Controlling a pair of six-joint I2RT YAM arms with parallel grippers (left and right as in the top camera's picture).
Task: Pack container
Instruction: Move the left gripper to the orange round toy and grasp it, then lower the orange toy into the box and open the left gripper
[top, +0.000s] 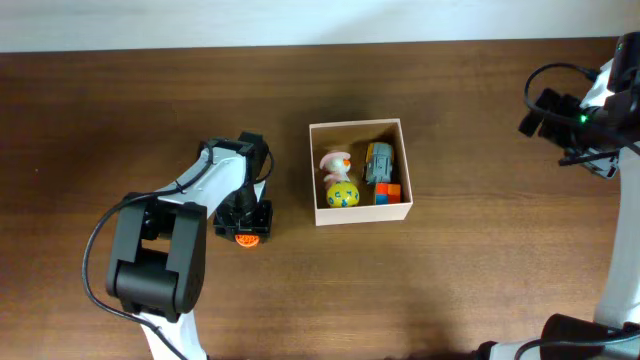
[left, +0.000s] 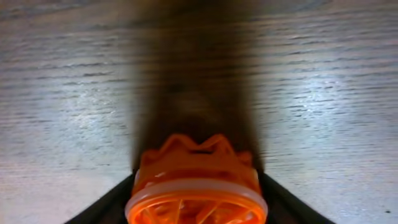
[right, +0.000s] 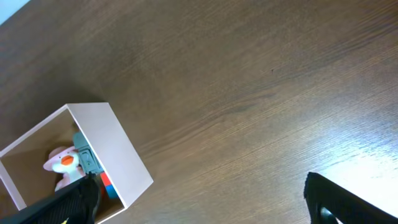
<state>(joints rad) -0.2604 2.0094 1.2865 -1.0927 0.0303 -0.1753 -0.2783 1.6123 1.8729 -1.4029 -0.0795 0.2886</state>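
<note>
The container (top: 404, 170) is a square white-walled box at the table's middle; it also shows in the right wrist view (right: 118, 149). It holds a pink-and-white duck toy (top: 335, 162), a yellow ball with teal spots (top: 342, 195), a grey toy (top: 378, 162) and orange and blue blocks (top: 388, 192). My left gripper (top: 247, 235) is down at the table left of the container, closing on an orange ribbed toy (left: 196, 186). My right gripper (right: 202, 208) is open and empty, held high at the far right, well away from the container.
The brown wooden table (top: 480, 270) runs to a pale wall at the back. The right arm's base (top: 560, 335) stands at the lower right. The left arm's base (top: 155, 270) stands at the lower left.
</note>
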